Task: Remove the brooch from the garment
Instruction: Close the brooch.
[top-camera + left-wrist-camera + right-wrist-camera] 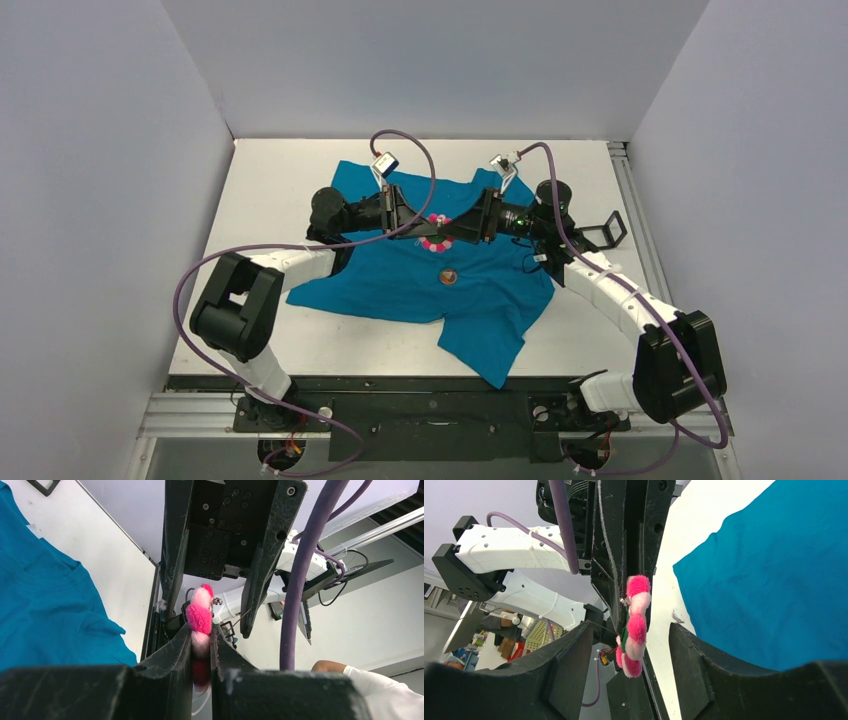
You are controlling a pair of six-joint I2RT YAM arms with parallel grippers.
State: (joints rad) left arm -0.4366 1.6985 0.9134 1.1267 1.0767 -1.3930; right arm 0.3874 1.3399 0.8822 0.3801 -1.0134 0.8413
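The pink fluffy flower brooch (pixel 435 241) hangs in the air over the upper middle of the teal T-shirt (pixel 390 280), which lies flat on the white table. My left gripper (pixel 424 233) is shut on the brooch; in the left wrist view the brooch (pixel 199 617) is pinched between the jaws of my left gripper (pixel 201 647). My right gripper (pixel 455 234) faces it from the right, open. In the right wrist view the brooch (pixel 636 625) sits between the spread jaws of my right gripper (pixel 629 627) without touching them. The shirt also shows in the left wrist view (pixel 45 605) and the right wrist view (pixel 774 580).
A small round brown thing (pixel 449 276) lies on the shirt just below the grippers. A black frame-like stand (pixel 606 231) sits on the table by the right arm. Grey walls close in the table (pixel 270 200) on three sides.
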